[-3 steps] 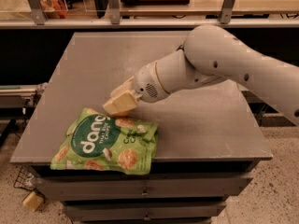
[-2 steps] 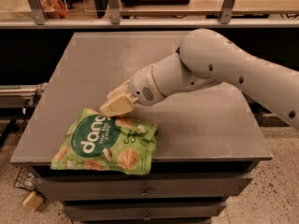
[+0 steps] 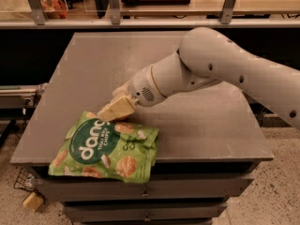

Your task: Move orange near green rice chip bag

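The green rice chip bag (image 3: 105,149) lies flat at the table's front left corner, with "dang" in white on a dark-green circle. My gripper (image 3: 114,109) is low over the table at the bag's upper edge, touching or nearly touching it, with the white arm (image 3: 206,69) reaching in from the right. The orange is not in plain view; it may be hidden in or under the gripper.
The grey table (image 3: 197,125) stands on drawers, with its front edge just below the bag. A shelf with a rail (image 3: 150,22) runs behind the table. A small yellowish object (image 3: 33,201) lies on the floor at the front left.
My gripper has moved slightly left and down, closer to the bag's upper edge. The bag has moved slightly toward the table's front edge.
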`<state>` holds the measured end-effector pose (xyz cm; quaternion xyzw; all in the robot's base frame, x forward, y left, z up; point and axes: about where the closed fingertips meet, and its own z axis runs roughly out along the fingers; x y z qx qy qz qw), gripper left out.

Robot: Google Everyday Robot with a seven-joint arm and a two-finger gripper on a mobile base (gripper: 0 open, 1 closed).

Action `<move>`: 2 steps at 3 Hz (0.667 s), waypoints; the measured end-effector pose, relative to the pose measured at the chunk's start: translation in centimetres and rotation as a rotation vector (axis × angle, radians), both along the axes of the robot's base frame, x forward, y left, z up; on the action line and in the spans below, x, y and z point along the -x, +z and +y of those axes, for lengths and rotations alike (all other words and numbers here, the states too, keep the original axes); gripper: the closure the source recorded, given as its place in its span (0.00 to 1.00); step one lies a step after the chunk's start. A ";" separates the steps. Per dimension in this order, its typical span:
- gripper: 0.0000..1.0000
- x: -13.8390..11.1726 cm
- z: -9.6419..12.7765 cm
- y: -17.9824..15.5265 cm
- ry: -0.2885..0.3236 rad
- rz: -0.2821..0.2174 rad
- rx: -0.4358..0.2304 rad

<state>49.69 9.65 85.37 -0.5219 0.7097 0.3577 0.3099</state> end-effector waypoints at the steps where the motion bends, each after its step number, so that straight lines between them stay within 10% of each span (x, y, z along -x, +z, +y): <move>1: 0.00 -0.1 -0.3 0.4 -0.003 0.001 0.003; 2: 0.00 -0.2 -0.5 0.6 -0.009 -0.002 0.001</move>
